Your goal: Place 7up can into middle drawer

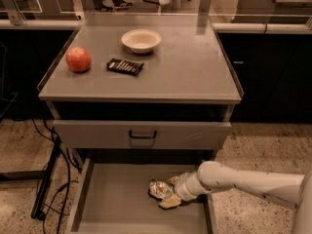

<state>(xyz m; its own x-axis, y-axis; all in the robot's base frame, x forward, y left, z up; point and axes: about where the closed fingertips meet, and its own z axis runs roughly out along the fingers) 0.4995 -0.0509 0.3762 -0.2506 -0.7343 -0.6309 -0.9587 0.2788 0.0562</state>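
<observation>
Resting between the jaws, 7up can in middle drawer

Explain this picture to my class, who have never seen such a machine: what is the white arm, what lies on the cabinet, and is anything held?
One camera looks down on a grey metal cabinet. The white arm from the right belongs to a mobile robot; its tip is a two-finger gripper, low inside the pulled-out grey middle drawer. A crumpled green-and-white 7up can sits at it; it is not gripped. On the cabinet top lie a red apple, a white bowl and a dark flat snack bar.
</observation>
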